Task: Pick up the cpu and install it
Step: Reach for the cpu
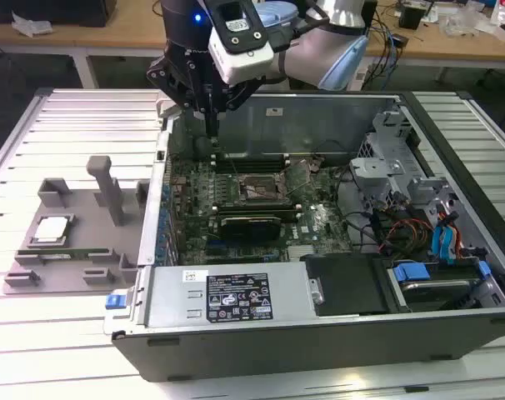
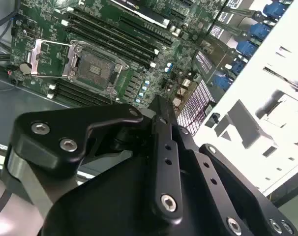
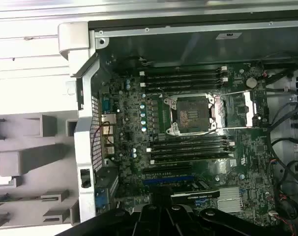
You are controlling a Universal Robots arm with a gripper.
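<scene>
One cpu lying on the grey tray beside the case, jaws hanging closed and empty over the motherboard.

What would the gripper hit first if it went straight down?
The gripper likely meets the green circuit board in the computer case, beside the empty socket; depth is unclear.

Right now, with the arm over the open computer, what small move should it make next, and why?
Probably swing toward the exterior view's left: the cpu lies on the grey tray outside the case, while the gripper hangs over the motherboard and the socket sits empty.
</scene>
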